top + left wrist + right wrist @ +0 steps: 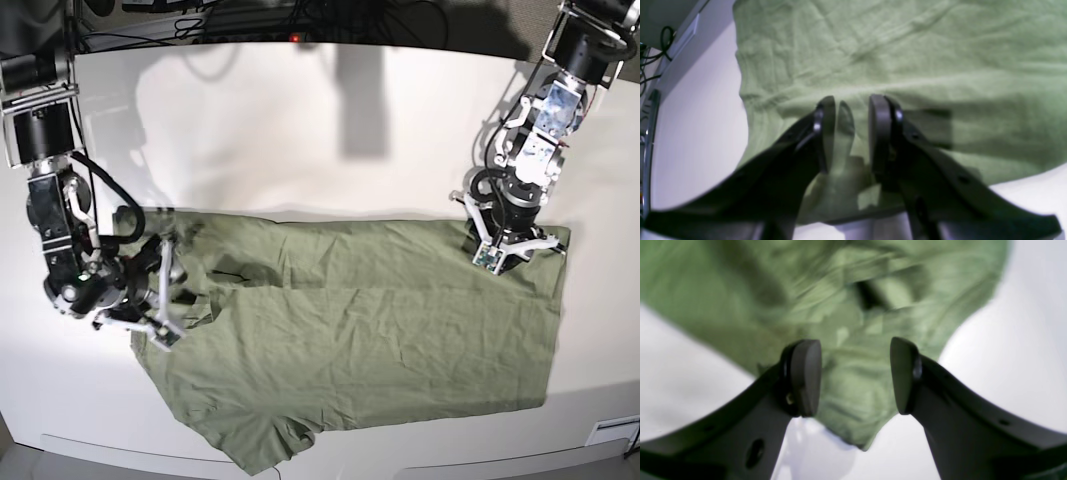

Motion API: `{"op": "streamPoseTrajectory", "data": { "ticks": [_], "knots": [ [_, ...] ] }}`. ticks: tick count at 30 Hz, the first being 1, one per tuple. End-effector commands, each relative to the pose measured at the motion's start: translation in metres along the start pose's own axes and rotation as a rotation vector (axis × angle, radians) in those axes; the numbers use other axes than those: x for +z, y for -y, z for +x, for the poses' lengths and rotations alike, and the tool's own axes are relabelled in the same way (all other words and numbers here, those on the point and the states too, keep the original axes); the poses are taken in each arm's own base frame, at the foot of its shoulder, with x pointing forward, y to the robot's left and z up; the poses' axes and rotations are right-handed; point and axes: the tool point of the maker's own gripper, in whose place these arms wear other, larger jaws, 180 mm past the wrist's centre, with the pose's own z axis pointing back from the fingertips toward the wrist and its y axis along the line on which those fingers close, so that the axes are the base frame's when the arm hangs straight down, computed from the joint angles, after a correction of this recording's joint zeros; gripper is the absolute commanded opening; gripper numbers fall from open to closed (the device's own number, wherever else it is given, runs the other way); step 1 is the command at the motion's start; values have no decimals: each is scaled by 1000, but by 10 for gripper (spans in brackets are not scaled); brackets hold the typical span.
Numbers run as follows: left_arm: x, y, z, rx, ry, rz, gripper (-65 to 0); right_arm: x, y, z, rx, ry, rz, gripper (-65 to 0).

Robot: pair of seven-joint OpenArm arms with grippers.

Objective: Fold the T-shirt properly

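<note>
Mostly flat, the T-shirt (370,330) covers the lower middle of the white table (300,130) in the base view, wrinkled, with a sleeve poking out at the bottom left and its right edge running close to the table's right side.

At the upper right of that view the left gripper (505,252) sits down on the shirt's top right corner. Its wrist camera shows the jaws a narrow way apart with a raised ridge of green cloth (844,133) standing between the two pads (878,133). Whether the pads actually pinch that ridge I cannot tell, as the cloth touches one pad only in appearance.

At the left of the base view the right gripper (166,292) hangs raised over the shirt's bunched left end. In its wrist view, which is blurred, the jaws stand wide, and a crumpled point of fabric (857,400) lies between the fingers (805,376) without touching either one. Dark cables (300,15) run along the table's far edge.
</note>
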Motion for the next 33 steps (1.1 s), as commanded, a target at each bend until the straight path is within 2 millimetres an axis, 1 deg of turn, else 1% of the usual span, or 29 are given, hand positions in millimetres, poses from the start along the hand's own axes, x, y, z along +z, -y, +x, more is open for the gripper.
{"op": "streamPoseTrajectory", "data": {
  "ticks": [1, 3, 6, 11, 14, 17, 20, 22, 27, 28, 29, 33],
  "knots": [
    [-2, -14, 15, -7, 47, 33, -478, 7, 11, 9, 38, 12, -34, -321],
    [-2, -14, 14, -7, 47, 32, -478, 0, 2, 8, 124, -31, -39, -320],
    [-2, -14, 15, -7, 47, 33, -478, -9, -10, 14, 241, -43, -49, -320],
    [-2, -14, 14, -7, 46, 32, -478, -15, -16, 25, 380, -55, -77, -320],
    [-2, -14, 14, -7, 43, 32, -478, -19, -13, 24, 395, -75, -74, -321],
    [-2, -14, 14, -7, 43, 32, -478, -23, -4, 23, 387, -94, -79, -320],
    [-2, -14, 14, -7, 43, 32, -478, -25, 7, 30, 398, -79, -109, -321],
    [-2, -14, 13, -7, 42, 32, -478, -31, 8, 34, 382, -59, -97, -321],
    [-2, -14, 11, -7, 28, 32, -478, -52, 5, 33, 373, -83, -84, -321],
    [-2, -14, 11, -7, 28, 32, -478, -56, 3, 37, 363, -68, -83, -321],
    [-2, -14, 11, -7, 27, 32, -478, -58, 6, 44, 329, -38, -114, -321],
    [-2, -14, 10, -7, 24, 32, -478, -56, 16, 82, 251, 95, -238, -321]
  ]
}}
